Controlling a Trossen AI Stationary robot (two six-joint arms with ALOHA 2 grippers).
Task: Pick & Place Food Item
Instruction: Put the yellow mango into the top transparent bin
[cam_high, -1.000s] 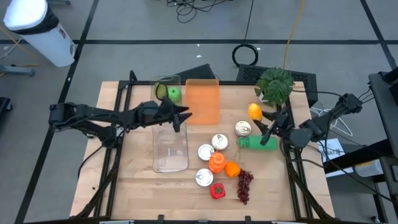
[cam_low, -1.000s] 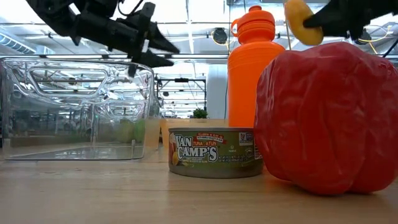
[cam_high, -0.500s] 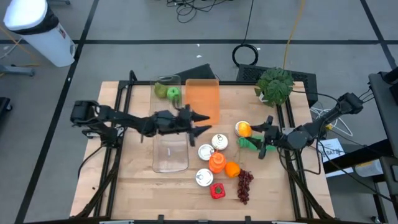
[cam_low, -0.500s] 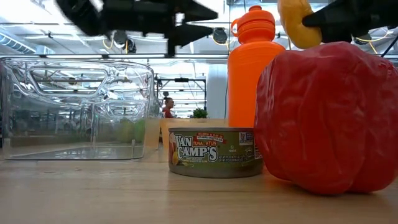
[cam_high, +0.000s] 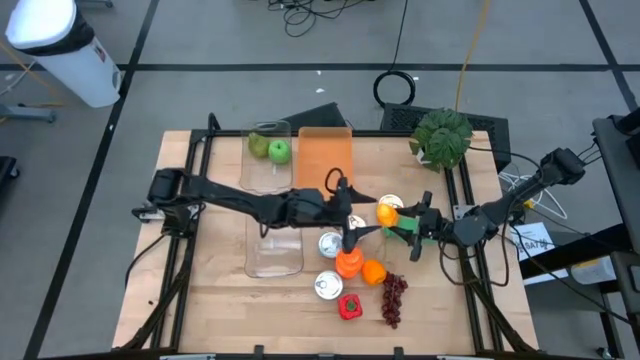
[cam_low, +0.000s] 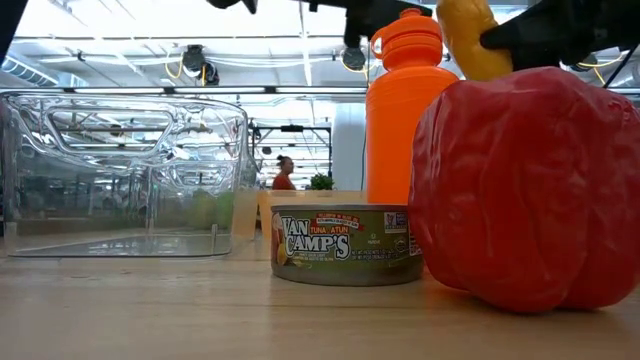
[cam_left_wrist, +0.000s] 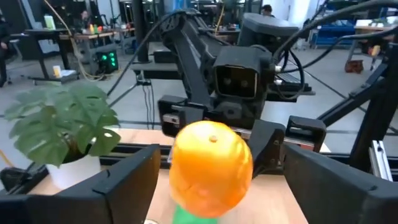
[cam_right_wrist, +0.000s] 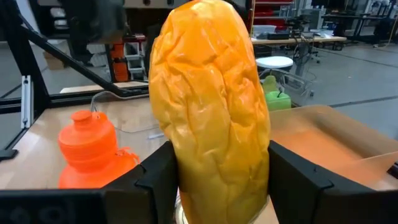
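My left gripper (cam_high: 362, 222) has swung across, jaws apart, facing the lemon (cam_high: 387, 211) the right gripper (cam_high: 405, 219) clamps (handover, I'd guess).

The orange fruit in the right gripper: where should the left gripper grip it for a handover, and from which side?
Probably the fruit's exposed rounded end. The right gripper clamps its sides, leaving the half facing the left gripper bare. Come in level, head-on from the left arm's side, open fingers straddling that end, turned so they clear the right gripper's fingers.
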